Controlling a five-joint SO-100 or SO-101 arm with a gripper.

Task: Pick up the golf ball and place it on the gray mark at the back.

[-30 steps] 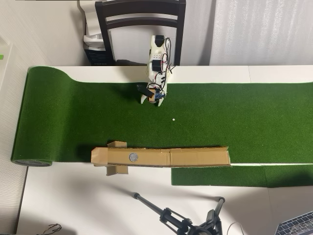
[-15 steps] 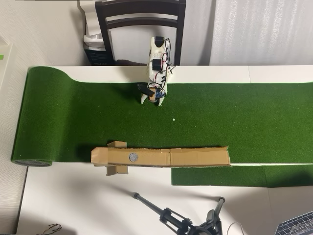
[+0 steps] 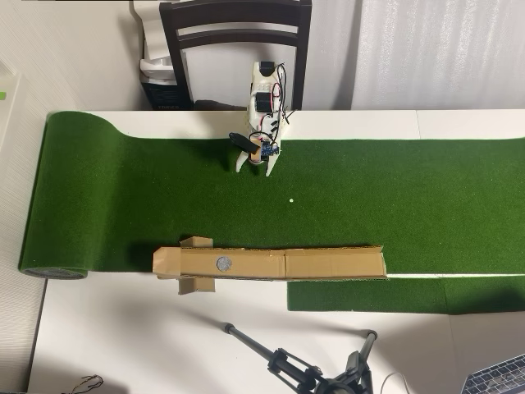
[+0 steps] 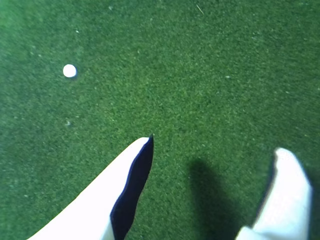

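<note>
Overhead view: the green turf (image 3: 394, 197) is lying across the white table (image 3: 123, 345), and everything here is placed against it. The arm (image 3: 262, 94) is reaching onto the turf's top edge from in front of a dark chair (image 3: 236, 33), with the gripper (image 3: 255, 167) pointing down just inside that edge. A tiny white dot (image 3: 291, 199) is sitting on the turf a little below and to the right of the gripper. Along the turf's bottom edge a brown cardboard strip (image 3: 328, 263) is lying lengthwise, and the gray mark (image 3: 222, 263) is showing on its left part, well apart from the gripper. A black tripod (image 3: 303, 369) is standing on the table below the turf. No golf ball can be made out here.

Wrist view: the gripper (image 4: 217, 150) is hanging over bare turf (image 4: 200, 65) with its two white fingers (image 4: 110, 200) spread wide and nothing between them. The white dot (image 4: 69, 71) is lying on the turf up and to the left of the fingertips, clear of them. The golf ball is not showing in this view either.
</note>
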